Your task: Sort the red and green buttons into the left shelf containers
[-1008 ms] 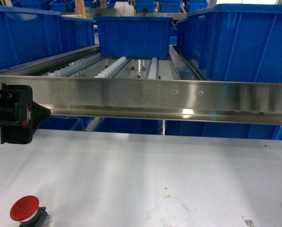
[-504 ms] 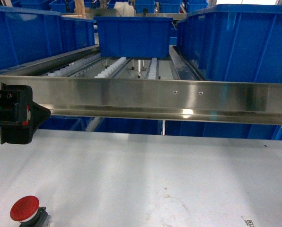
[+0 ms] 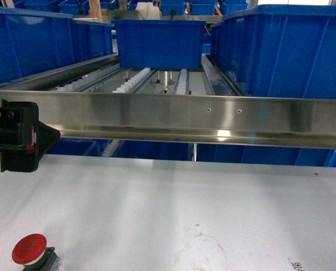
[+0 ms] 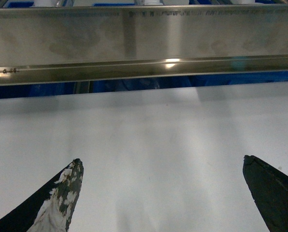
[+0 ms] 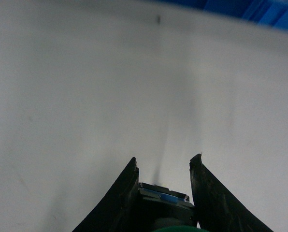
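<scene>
Nothing has shifted since a second ago: against the steel rail [image 3: 168, 118], the red button [image 3: 29, 249] sits unchanged, well below it on the white table [image 3: 173, 209] at its near left edge. I read my right gripper [image 5: 163, 166] as clamped on a dark-bodied part with green showing at the bottom, probably the green button [image 5: 175, 228], carried for sorting. My left gripper [image 4: 163, 166] hangs spread wide and empty below the rail, ready for the red one I'd guess. Beyond the rail, rollers and the blue bins [image 3: 38, 45] on the left shelf wait
</scene>
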You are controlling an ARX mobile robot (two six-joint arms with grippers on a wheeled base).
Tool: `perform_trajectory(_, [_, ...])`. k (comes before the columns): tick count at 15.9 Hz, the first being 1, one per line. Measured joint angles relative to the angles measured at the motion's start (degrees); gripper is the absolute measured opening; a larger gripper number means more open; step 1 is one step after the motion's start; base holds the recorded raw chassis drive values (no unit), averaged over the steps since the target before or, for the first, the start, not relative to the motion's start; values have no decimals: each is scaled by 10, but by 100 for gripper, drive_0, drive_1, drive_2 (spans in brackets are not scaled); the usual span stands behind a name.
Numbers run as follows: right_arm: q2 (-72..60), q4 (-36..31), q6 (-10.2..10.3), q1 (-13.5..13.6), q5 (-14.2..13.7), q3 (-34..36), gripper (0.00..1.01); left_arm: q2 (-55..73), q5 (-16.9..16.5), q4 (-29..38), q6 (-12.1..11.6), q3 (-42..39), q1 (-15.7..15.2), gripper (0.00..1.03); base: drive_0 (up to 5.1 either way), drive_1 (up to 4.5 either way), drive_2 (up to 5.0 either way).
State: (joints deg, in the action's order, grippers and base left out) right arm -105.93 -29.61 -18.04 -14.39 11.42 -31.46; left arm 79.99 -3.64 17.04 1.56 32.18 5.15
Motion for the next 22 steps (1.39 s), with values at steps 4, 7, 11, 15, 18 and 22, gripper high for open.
perform_trajectory(4, [231, -10, 42, -31, 69, 35, 29, 0, 0, 0, 0, 0, 0, 98, 0, 0, 0])
perform_trajectory(7, [412, -7, 81, -52, 112, 124, 29, 0, 0, 0, 0, 0, 0, 98, 0, 0, 0])
perform_trajectory(11, [571, 68, 96, -46, 135, 220, 29, 0, 0, 0, 0, 0, 0, 98, 0, 0, 0])
perform_trajectory(15, [658, 154, 92, -52, 147, 245, 29, 0, 0, 0, 0, 0, 0, 98, 0, 0, 0])
perform_trajectory(18, [659, 154, 92, -52, 148, 245, 29, 0, 0, 0, 0, 0, 0, 98, 0, 0, 0])
perform_trajectory(22, [659, 154, 92, -52, 148, 245, 29, 2, 21, -24, 5, -1, 4, 98, 0, 0, 0])
